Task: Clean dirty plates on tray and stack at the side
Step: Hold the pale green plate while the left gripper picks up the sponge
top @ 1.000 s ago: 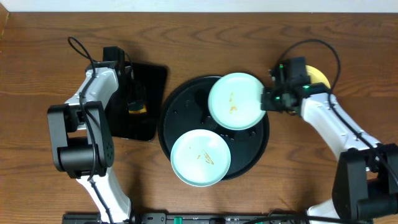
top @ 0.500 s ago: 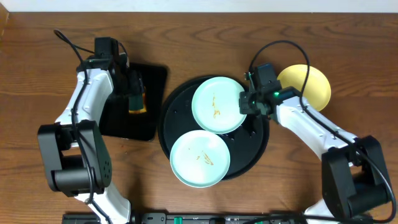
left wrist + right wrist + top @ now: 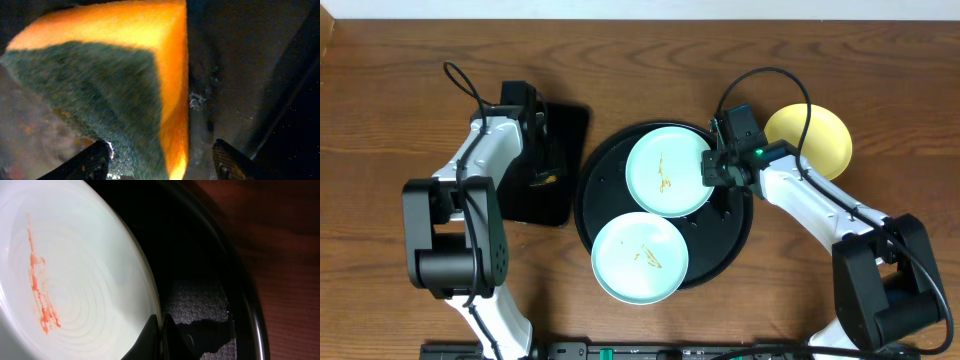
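Two mint-blue plates with orange smears sit on the round black tray (image 3: 730,228): one at the back (image 3: 667,170), one at the front (image 3: 640,256). My right gripper (image 3: 710,168) is shut on the right rim of the back plate (image 3: 75,280), which is tilted over the tray (image 3: 240,295). The pale yellow plate (image 3: 817,137) lies on the wood to the right of the tray. My left gripper (image 3: 538,170) is over the rectangular black tray, its open fingers (image 3: 160,162) on either side of an orange sponge with a green scouring face (image 3: 110,85).
A smaller rectangular black tray (image 3: 558,150) lies left of the round tray and holds the sponge (image 3: 544,179). Dark wood tabletop (image 3: 380,120) surrounds everything. Cables arc above both arms.
My right gripper carried the back plate leftward, further over the round tray. My left arm shifted slightly over the rectangular tray and stayed low at the sponge.
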